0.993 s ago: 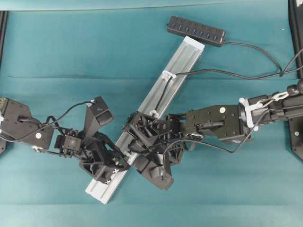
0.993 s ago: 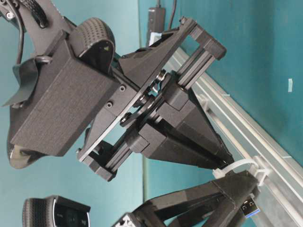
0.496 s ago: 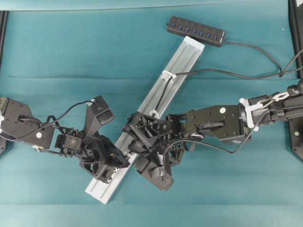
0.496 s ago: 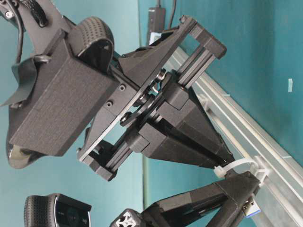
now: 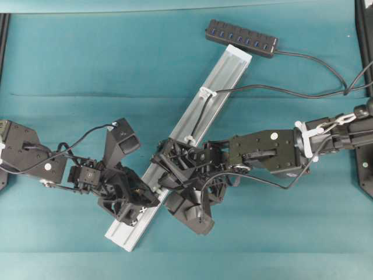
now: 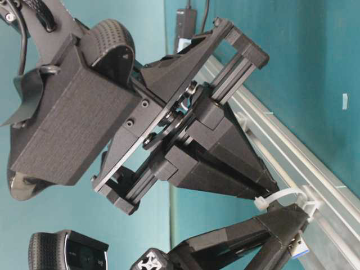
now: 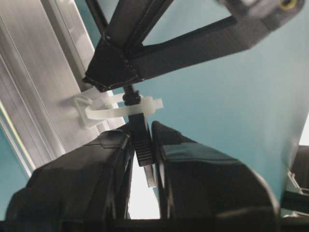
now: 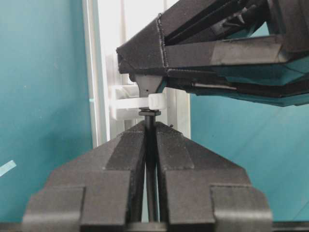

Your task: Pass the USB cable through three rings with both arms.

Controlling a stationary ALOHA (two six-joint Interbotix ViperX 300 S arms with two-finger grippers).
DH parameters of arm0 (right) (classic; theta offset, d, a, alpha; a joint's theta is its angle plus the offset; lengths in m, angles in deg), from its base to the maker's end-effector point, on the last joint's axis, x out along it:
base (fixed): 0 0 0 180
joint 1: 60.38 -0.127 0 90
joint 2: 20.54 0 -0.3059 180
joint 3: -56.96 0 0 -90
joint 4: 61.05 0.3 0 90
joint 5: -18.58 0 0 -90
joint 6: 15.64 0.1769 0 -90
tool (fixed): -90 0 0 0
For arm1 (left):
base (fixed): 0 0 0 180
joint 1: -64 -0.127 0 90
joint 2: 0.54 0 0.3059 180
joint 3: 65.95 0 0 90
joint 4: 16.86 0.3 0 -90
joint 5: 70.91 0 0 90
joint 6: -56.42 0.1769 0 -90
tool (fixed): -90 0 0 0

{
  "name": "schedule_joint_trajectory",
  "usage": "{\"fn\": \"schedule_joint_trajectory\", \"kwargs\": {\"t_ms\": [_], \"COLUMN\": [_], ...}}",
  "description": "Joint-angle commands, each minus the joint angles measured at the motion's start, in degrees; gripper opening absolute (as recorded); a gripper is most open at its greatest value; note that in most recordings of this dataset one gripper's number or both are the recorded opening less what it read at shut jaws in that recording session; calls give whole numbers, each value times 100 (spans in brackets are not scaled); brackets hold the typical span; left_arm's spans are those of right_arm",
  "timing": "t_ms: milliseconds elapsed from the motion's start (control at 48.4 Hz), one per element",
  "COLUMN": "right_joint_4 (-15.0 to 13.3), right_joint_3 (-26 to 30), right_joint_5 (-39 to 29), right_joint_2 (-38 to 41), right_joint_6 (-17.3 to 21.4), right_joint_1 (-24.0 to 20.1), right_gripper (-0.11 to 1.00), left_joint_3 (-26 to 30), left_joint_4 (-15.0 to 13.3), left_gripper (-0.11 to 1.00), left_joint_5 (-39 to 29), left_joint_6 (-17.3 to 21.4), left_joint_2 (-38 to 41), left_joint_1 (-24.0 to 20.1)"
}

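The black USB cable (image 5: 262,88) runs from the hub through the top ring (image 5: 207,92) and the middle ring (image 5: 189,140) on the silver rail (image 5: 224,73). At the lowest ring (image 7: 111,110) (image 8: 130,104) both grippers meet tip to tip. My left gripper (image 7: 143,130) is shut on the ridged plug (image 7: 143,145), whose metal tip points back between the fingers. On the ring's other side my right gripper (image 8: 150,126) stays closed round the thin cord (image 8: 150,140). From table level the plug's blue end (image 6: 298,247) shows in the lower gripper, just past the ring (image 6: 281,198).
A black multi-port hub (image 5: 240,38) lies at the rail's top end, its lead looping off to the right. Both arms crowd the rail's lower half. Teal cloth covers the table, and dark frame posts stand at the left and right edges.
My left gripper has closed on the plug just past the lowest ring; a second ago its jaws stood apart around it. The arms have barely shifted.
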Motion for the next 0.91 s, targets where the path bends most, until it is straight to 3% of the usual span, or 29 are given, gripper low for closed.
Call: {"fn": "schedule_joint_trajectory", "kwargs": {"t_ms": [0,103,248,331,889], "right_joint_4": [18,18,18,18,18], "right_joint_3": [35,35,35,18,18], "right_joint_5": [-35,-123,-185,-158,-141], "right_joint_2": [-26,-35,-44,-70,-176], "right_joint_6": [88,97,114,193,246], "right_joint_1": [-35,-35,18,62,246], "right_gripper": [11,29,71,88,85], "left_joint_3": [62,44,-26,-62,-457], "left_joint_4": [26,26,26,26,26], "left_gripper": [13,13,13,12,10], "left_joint_5": [35,35,35,35,26], "left_joint_6": [18,18,9,9,-483], "left_joint_2": [-88,-88,-105,-123,-308], "left_joint_1": [9,9,9,9,299]}}
